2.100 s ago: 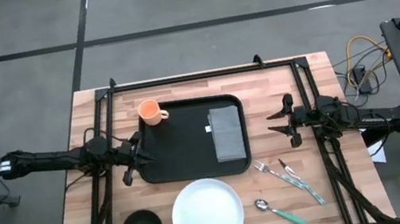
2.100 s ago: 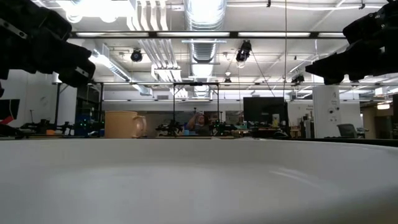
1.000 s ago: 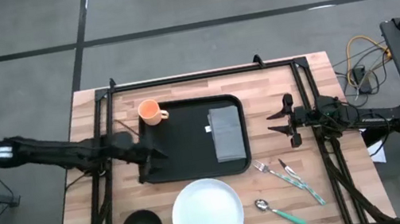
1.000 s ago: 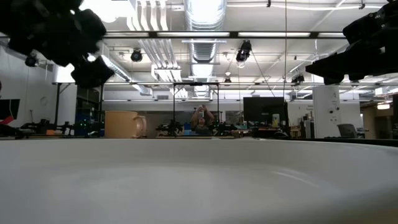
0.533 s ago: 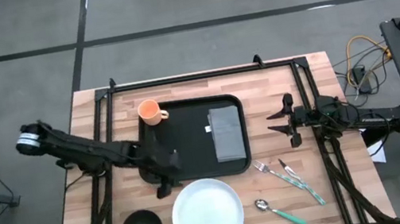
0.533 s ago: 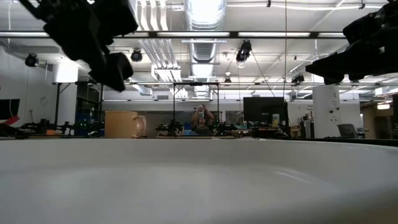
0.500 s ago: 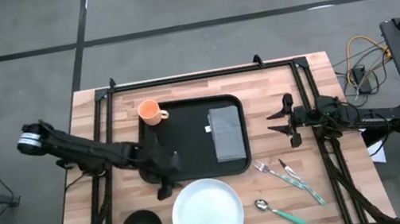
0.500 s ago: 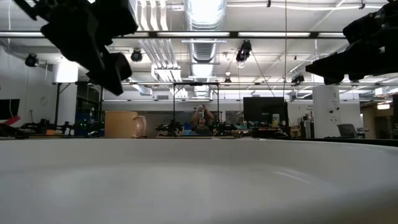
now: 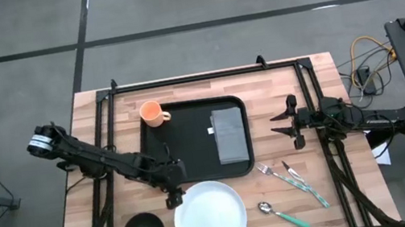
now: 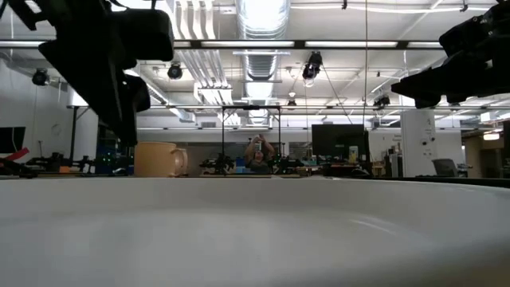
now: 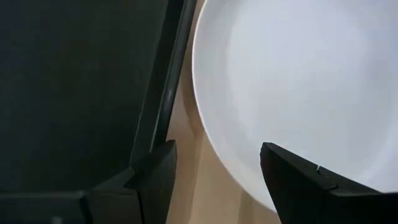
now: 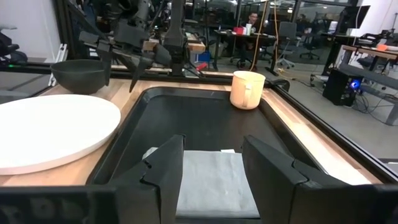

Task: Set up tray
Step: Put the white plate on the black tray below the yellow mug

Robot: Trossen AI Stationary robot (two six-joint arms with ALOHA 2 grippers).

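White plate [image 9: 210, 217] under the left fingers [image 11: 292, 171], part open, empty, beside black tray [image 9: 183, 145].

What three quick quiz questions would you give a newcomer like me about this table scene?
1. True or false: the white plate lies on the tray.
2. Which hand is at the plate's rim: A left hand, B right hand?
3. Fill in: the folded grey napkin lies on the ____.

Key: 1 false, it lies on the table beside the tray. 2 A. 3 tray.
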